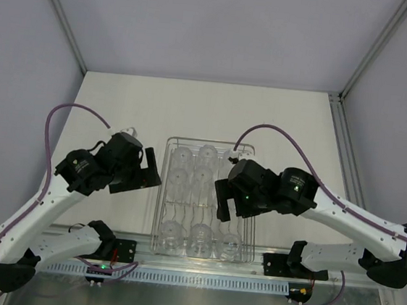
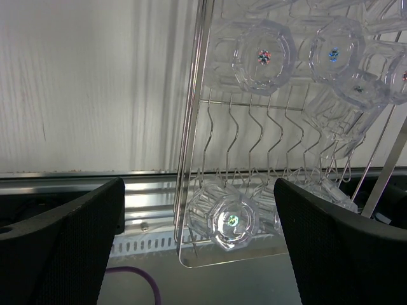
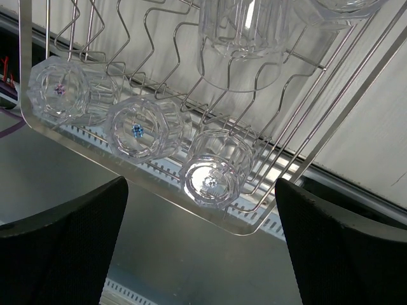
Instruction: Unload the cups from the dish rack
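Note:
The silver wire dish rack point(image 1: 160, 199) stands mid-table between my arms. Several clear cups lie in it: a cluster at the far end point(image 1: 192, 167) and three in a row at the near end point(image 1: 201, 237). My left gripper point(image 1: 153, 170) is open and empty, just outside the rack's left rim point(image 2: 191, 127); in its wrist view point(image 2: 200, 254) the near-left cup point(image 2: 230, 219) lies ahead between the fingers. My right gripper point(image 1: 223, 200) is open and empty above the rack's right side; its wrist view point(image 3: 200, 248) looks at the near-right cup point(image 3: 213, 171) and the rack's rim point(image 3: 25, 76).
A perforated metal rail point(image 1: 198, 277) runs along the table's near edge by the arm bases. Purple cables point(image 1: 70, 109) loop off both arms. White walls and corner posts point(image 1: 61, 17) enclose the white table top point(image 1: 215, 114).

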Robot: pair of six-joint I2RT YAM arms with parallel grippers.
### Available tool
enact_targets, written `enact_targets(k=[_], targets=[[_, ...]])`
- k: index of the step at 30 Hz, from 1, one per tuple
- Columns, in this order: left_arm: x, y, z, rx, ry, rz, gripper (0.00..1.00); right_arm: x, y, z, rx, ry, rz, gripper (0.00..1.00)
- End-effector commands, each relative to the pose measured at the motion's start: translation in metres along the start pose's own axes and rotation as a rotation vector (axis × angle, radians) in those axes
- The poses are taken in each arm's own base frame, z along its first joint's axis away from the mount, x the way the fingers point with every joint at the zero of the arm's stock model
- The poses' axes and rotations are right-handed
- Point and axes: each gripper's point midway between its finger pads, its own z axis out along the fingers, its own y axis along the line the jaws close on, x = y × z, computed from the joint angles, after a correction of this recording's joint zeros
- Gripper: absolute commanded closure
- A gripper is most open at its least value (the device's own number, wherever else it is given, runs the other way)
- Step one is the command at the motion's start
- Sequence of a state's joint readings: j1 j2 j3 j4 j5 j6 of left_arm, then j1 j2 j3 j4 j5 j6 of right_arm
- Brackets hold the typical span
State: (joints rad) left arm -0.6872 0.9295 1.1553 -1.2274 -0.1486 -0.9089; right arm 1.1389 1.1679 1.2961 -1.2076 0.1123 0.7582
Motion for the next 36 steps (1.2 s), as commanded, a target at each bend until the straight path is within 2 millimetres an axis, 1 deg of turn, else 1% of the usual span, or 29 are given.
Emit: enact_targets(k=[1,2,3,4,5,6,8,12,16,18,19,22,25,30,31,32,35,36], targets=[[-0.001,-0.008,-0.001,0.048,-0.012,-0.007,0.00,0.004,0.007,0.007,-0.006,0.005,0.006,0.00],[-0.002,-0.006,-0.001,0.044,-0.016,-0.007,0.00,0.012,0.001,0.015,0.020,0.030,0.014,0.00],[-0.001,-0.004,-0.001,0.032,-0.019,-0.007,0.00,0.016,-0.003,0.021,0.037,0.043,0.018,0.01],[-0.002,-0.003,-0.001,0.029,-0.023,-0.007,0.00,0.020,-0.002,0.026,0.037,0.054,0.015,0.00],[-0.002,-0.001,-0.002,0.026,-0.026,-0.008,0.00,0.028,-0.007,0.034,0.059,0.081,0.009,0.00],[-0.001,0.000,-0.002,0.024,-0.026,-0.011,0.00,0.032,-0.008,0.038,0.065,0.089,0.003,0.00],[-0.001,0.003,-0.003,0.019,-0.033,-0.019,0.00,0.039,-0.008,0.043,0.075,0.104,-0.018,0.00],[0.004,0.009,-0.001,0.012,-0.034,-0.029,0.00,0.045,-0.005,0.047,0.076,0.118,-0.056,0.00],[0.006,0.011,0.000,0.006,-0.031,-0.040,0.00,0.054,0.003,0.057,0.044,0.152,-0.081,0.00],[0.006,0.012,0.000,0.005,-0.036,-0.041,0.00,0.064,0.003,0.062,0.043,0.183,-0.096,0.00],[0.006,0.012,-0.001,0.004,-0.037,-0.042,0.00,0.066,0.003,0.065,0.043,0.187,-0.099,0.00],[0.005,0.012,0.000,0.002,-0.037,-0.047,0.00,0.079,-0.003,0.076,0.071,0.229,-0.124,0.00],[0.005,0.012,0.001,-0.003,-0.037,-0.047,0.00,0.085,-0.001,0.080,0.068,0.242,-0.143,0.00],[0.007,0.014,0.002,-0.007,-0.034,-0.051,0.00,0.091,-0.005,0.086,0.090,0.253,-0.147,0.01],[0.007,0.014,0.002,-0.005,-0.035,-0.053,0.00,0.092,-0.007,0.089,0.097,0.253,-0.148,0.03],[0.008,0.014,0.002,-0.005,-0.036,-0.055,0.00,0.094,-0.008,0.090,0.101,0.256,-0.147,0.10],[0.008,0.014,0.002,0.000,-0.039,-0.062,0.00,0.097,-0.013,0.096,0.121,0.263,-0.145,0.20],[0.008,0.015,0.003,-0.001,-0.038,-0.065,0.00,0.098,-0.014,0.098,0.123,0.263,-0.146,0.26]])
